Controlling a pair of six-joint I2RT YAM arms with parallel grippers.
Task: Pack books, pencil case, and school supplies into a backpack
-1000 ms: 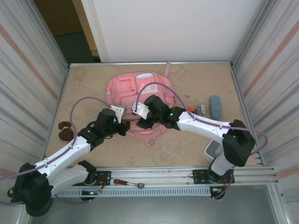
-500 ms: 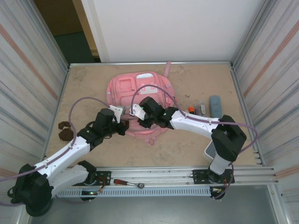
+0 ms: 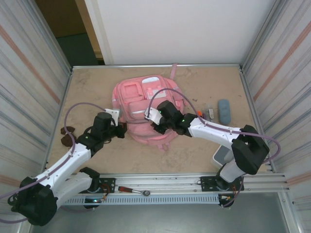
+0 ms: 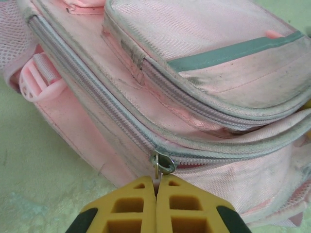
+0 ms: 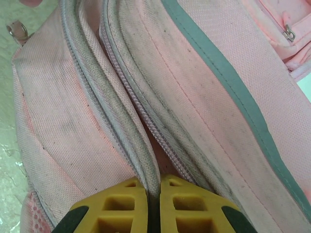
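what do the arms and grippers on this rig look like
Both arms have white link shells with black joint housings; the left arm and right arm each trail a looping mauve cable. The left gripper and right gripper have yellow fingers with cut-out cells, black at the outer edges.

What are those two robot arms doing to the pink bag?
They are working on the zip of the pink backpack. The left gripper is pinched shut on the metal zip pull at the bag's near edge. The right gripper is closed on a ridge of fabric beside a zip, probably to steady the bag. The small school supplies and a blue-grey pencil case lie on the table to the bag's right, not packed yet.
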